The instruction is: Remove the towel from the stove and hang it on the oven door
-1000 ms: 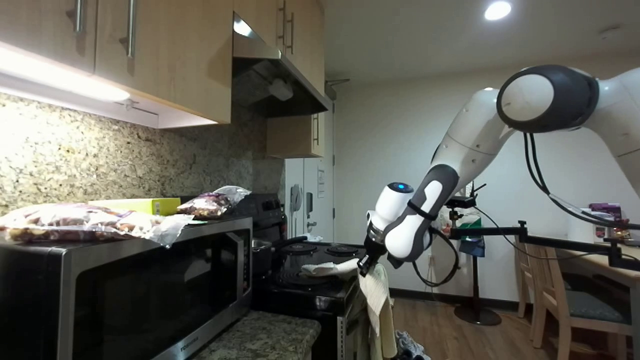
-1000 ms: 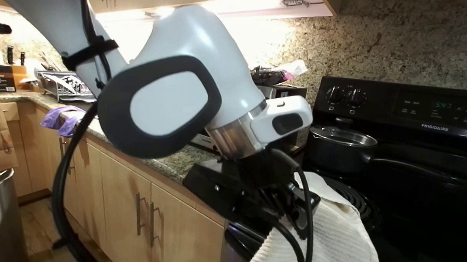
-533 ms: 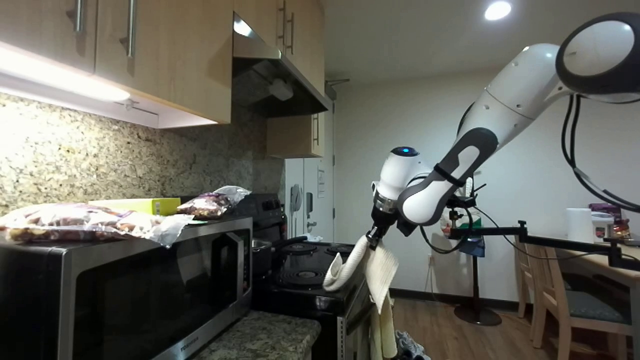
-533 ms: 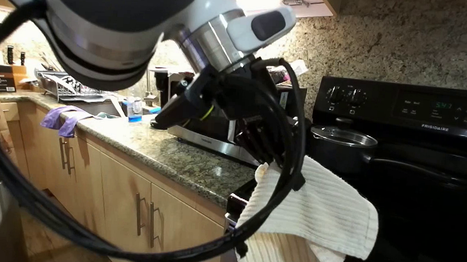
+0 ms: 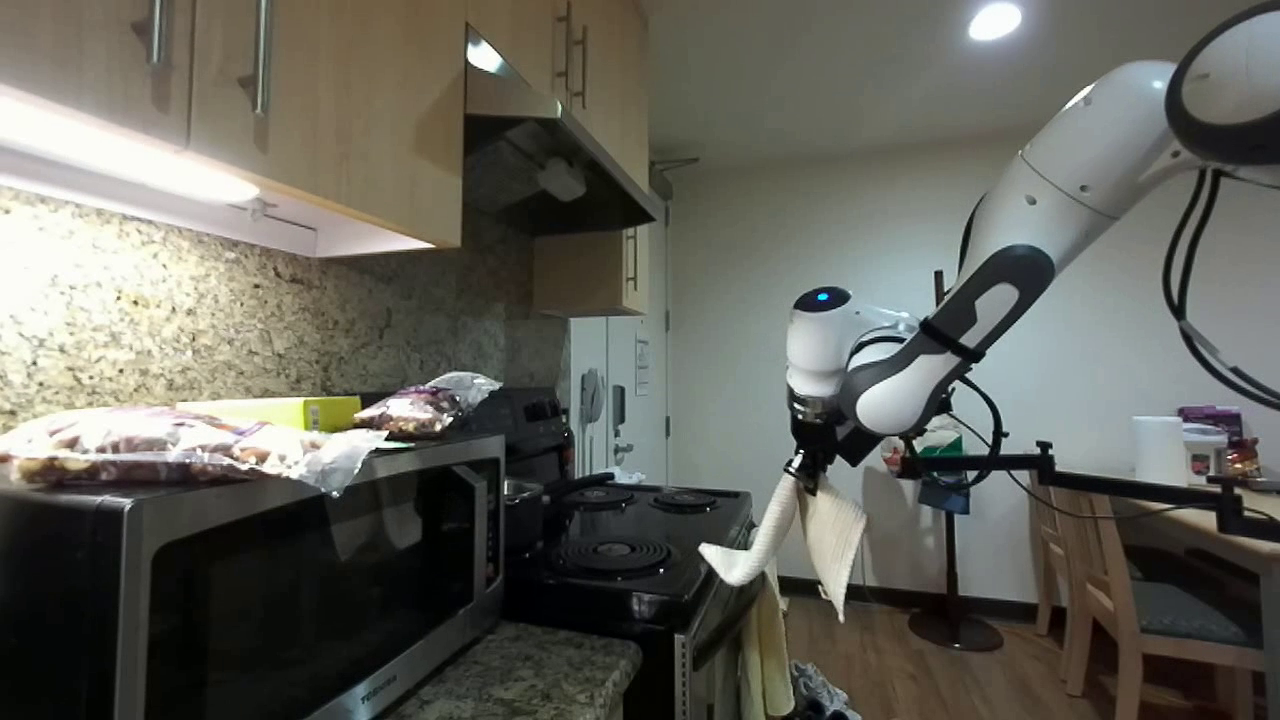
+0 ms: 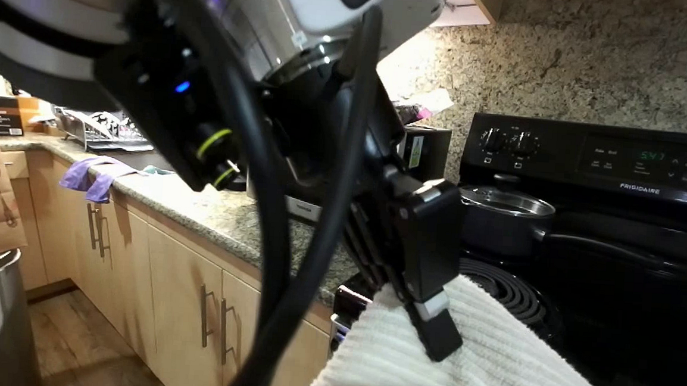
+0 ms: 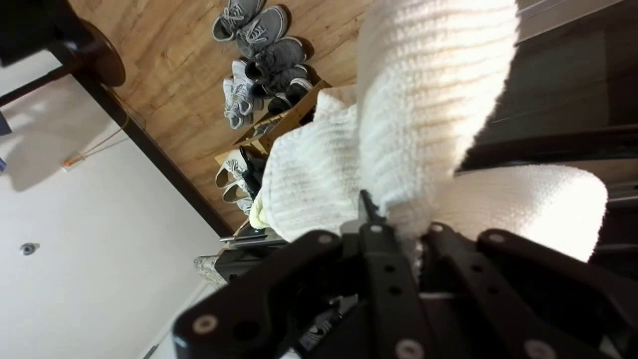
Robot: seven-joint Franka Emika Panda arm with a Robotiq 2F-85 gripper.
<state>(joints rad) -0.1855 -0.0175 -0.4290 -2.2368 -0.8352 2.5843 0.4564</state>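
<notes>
The towel, a cream ribbed cloth (image 5: 835, 535), hangs folded in two flaps from my gripper (image 5: 803, 474). It shows large in an exterior view (image 6: 381, 362) and the wrist view (image 7: 433, 99). My gripper points down, shut on the towel's middle, also seen in an exterior view (image 6: 430, 329) and the wrist view (image 7: 398, 219). The towel is in the air just in front of the black stove (image 5: 640, 603), above the oven door's handle level. The oven door (image 5: 708, 650) is shut. Its handle bar (image 5: 728, 620) is partly covered; the wrist view shows a dark bar (image 7: 553, 146).
A yellowish cloth (image 5: 768, 650) hangs at the oven front below the towel. A lidded pot (image 6: 502, 223) stands on the stove. The microwave (image 5: 330, 590) and counter (image 5: 530, 665) adjoin it. The range hood (image 5: 570, 140) is above. Shoes (image 7: 261, 31) lie on the floor.
My gripper has lifted the towel off the cooktop and carried it up and outward from the stove, rightward in an exterior view. The grip has stayed shut on it.
</notes>
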